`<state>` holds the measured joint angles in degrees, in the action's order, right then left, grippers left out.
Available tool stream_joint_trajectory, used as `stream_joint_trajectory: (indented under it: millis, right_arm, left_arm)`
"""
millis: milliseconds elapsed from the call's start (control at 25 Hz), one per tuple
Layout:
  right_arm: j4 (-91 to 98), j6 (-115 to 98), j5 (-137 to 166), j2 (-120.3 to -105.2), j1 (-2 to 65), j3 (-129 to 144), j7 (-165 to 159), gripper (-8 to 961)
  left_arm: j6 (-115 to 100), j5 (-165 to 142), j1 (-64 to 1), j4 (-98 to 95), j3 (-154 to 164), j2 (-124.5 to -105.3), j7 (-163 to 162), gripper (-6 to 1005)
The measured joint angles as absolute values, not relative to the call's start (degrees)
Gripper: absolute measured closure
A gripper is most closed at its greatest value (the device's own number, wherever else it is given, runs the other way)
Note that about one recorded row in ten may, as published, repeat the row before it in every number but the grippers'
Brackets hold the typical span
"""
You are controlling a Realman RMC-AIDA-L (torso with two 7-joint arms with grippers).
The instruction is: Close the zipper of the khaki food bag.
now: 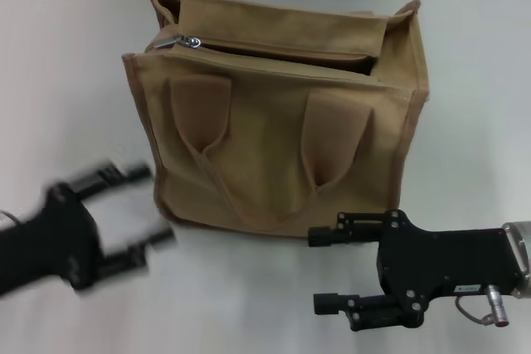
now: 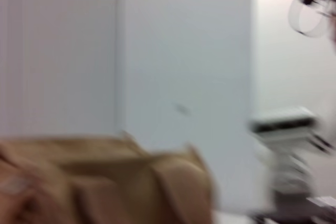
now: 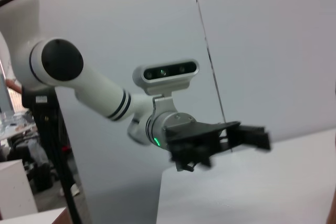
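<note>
Zipper (image 1: 192, 41) atop khaki food bag (image 1: 274, 138), well beyond left claw (image 1: 152, 206).

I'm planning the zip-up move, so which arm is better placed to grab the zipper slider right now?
Probably the left. The zipper slider sits at the robot's-left end of the khaki food bag, and the open left gripper is beside that end. The open right gripper is near the opposite corner.

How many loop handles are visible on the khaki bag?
1 clearly: the near handle hanging down the front face of the khaki bag. A far-side handle may be hidden.
</note>
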<state>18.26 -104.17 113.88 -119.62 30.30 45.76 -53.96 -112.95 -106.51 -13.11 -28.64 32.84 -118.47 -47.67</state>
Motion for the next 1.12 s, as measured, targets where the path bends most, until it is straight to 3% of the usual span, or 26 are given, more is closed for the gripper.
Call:
stream_joint_trajectory:
  millis: [360,640,1120]
  right_arm:
    - [14.81,-104.04,112.16,-119.62,30.54,45.62,-50.70,228]
    - [12.07,-103.78,111.62,-119.66,30.81,45.61,-48.71,227]
    - [8.40,-103.45,110.74,-119.81,30.77,45.61,-45.73,228]
  left_arm:
    - [-103.72,-102.94,-14.18,-25.03,16.33,-118.40,-47.58,262]
    - [-88.45,-103.58,-19.56,-24.65,18.85,-118.76,-47.47,273]
    - [-87.39,-99.36,-23.34,-21.91,22.64,-118.97,-46.16,292]
